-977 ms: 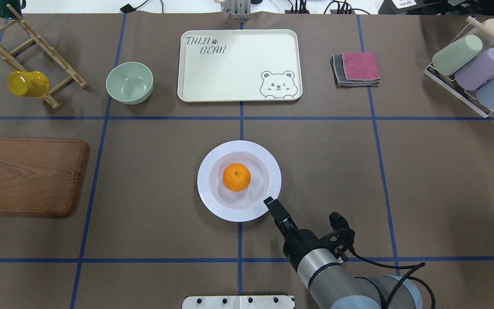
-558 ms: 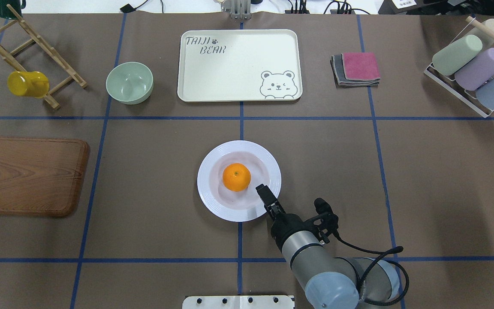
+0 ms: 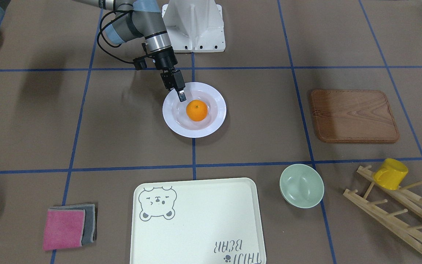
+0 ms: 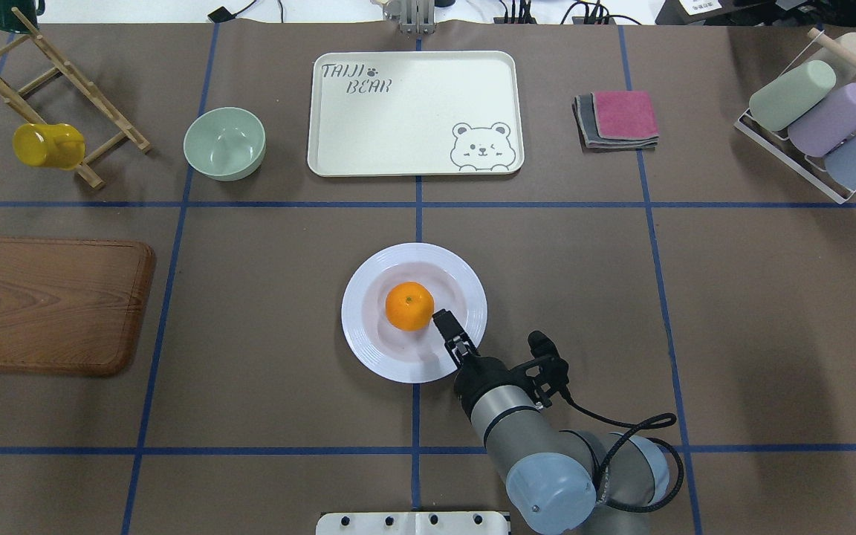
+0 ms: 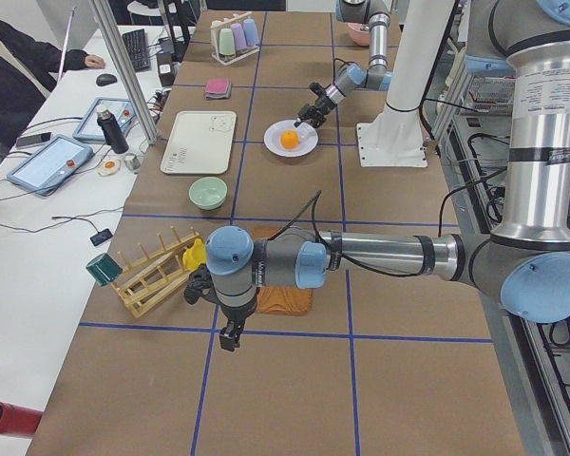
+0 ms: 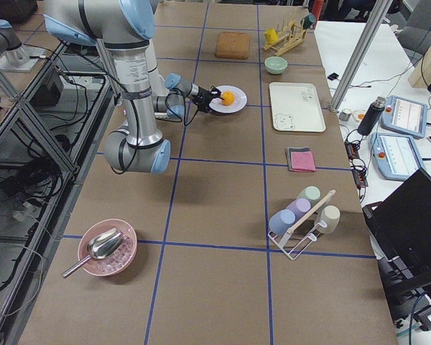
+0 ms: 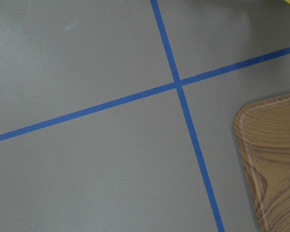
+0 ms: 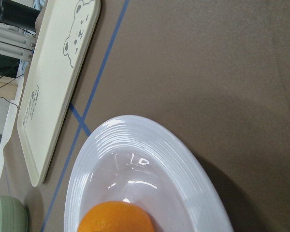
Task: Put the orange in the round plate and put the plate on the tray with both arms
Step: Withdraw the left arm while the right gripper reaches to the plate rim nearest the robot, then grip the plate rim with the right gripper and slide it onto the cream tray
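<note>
A brown table (image 4: pixel 770 312) crossed with blue tape holds the plate (image 4: pixel 360 334) at its middle, and the orange (image 4: pixel 409 305) sits in the plate's hollow. The tray (image 4: pixel 413 111) lies well apart, toward the far edge. The right gripper (image 4: pixel 444 324) reaches in over the plate's near-right rim, its tip just beside the orange; I cannot tell whether its jaws are parted. The left gripper (image 5: pixel 231 334) hangs above the table near the board (image 4: pixel 49 305), its jaws likewise unclear.
</note>
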Available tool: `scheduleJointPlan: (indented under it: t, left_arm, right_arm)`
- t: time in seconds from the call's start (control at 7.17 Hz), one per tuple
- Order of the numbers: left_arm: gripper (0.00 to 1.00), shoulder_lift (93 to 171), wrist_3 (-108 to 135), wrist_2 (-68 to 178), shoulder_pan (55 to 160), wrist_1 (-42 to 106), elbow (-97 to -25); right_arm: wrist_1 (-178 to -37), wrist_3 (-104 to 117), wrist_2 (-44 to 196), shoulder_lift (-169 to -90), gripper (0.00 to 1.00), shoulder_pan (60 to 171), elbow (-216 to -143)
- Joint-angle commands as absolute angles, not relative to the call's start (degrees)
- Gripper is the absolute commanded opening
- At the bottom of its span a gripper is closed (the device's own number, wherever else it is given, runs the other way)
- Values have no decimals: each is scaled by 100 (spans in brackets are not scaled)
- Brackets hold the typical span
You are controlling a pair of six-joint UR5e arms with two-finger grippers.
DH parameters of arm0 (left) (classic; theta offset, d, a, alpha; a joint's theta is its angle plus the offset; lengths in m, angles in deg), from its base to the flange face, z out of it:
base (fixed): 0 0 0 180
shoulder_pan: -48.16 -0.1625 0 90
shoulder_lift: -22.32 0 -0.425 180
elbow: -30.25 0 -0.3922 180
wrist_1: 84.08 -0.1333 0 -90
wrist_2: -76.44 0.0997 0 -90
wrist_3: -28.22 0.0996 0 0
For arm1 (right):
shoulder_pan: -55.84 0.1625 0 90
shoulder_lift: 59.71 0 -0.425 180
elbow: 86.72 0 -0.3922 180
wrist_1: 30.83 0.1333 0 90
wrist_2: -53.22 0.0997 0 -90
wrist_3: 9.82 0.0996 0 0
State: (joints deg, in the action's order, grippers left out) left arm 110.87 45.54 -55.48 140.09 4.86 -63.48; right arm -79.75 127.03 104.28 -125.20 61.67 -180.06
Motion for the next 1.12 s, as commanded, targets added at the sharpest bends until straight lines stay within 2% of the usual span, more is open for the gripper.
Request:
scheduleJointPlan:
  t: [0.0, 0.56, 0.98]
  left_arm:
    - [99, 11030, 4545, -5548, 14009, 487, -6423]
    - [99, 11021, 4545, -5557, 14000, 487, -6449]
    - [99, 10951, 4509, -5557, 14000, 487, -6502]
  right_arm:
    - [-7944, 12808, 10420, -12528, 0, 6155, -17971]
    - [-7908, 12738, 10201, -12563, 0, 6225, -18365]
    - [-7926, 12658, 10112, -12319, 0, 6794, -18420]
